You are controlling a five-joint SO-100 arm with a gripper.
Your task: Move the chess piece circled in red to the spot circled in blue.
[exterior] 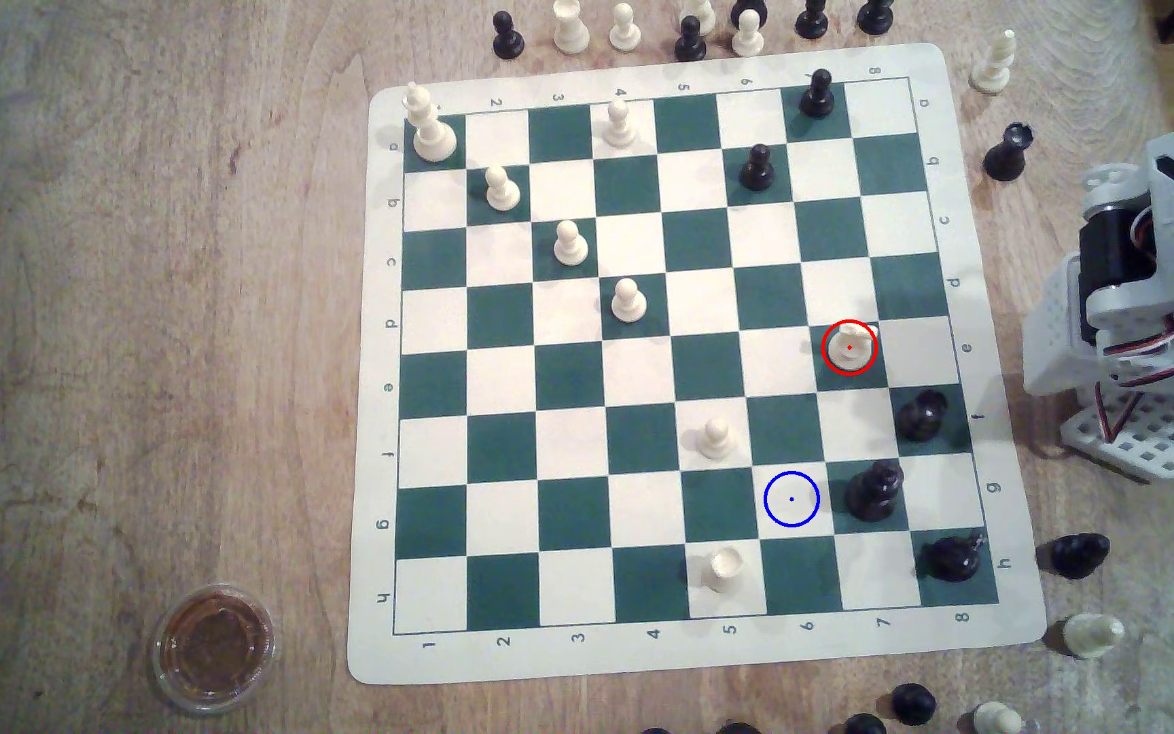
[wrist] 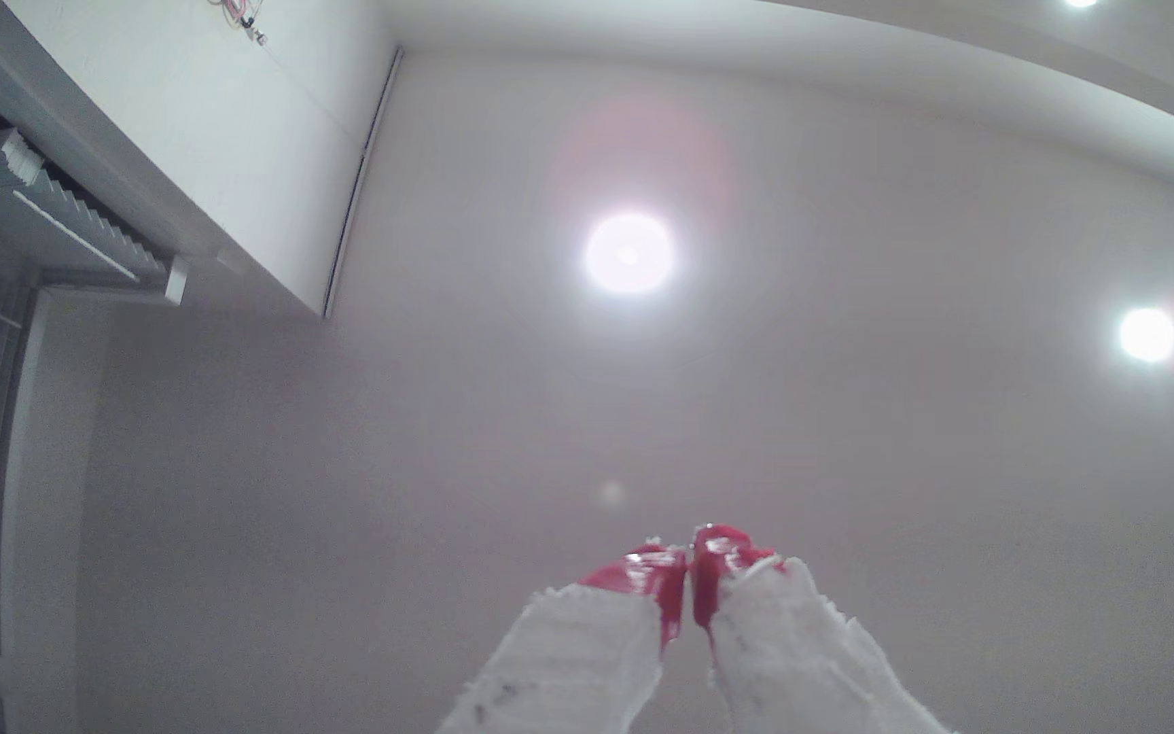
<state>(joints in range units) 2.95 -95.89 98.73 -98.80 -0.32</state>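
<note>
The chess piece circled in red (exterior: 849, 347) is a small cream piece with a lumpy head, standing on a green square near the exterior view's right side of the board. The spot circled in blue (exterior: 791, 499) is a bare cream square two rows nearer the front and one column to the left. The arm's white body (exterior: 1149, 296) sits folded off the board's right edge. In the wrist view my gripper (wrist: 690, 557) points up at the ceiling, its red-tipped white fingers pressed together with nothing between them.
A cream pawn (exterior: 715, 437) and a black piece (exterior: 873, 490) flank the blue-ringed square; a cream rook (exterior: 724, 568) stands below it. More black pieces (exterior: 923, 416) line the board's right side. Captured pieces ring the green-and-cream mat (exterior: 372, 423). A lidded cup (exterior: 213, 646) sits front left.
</note>
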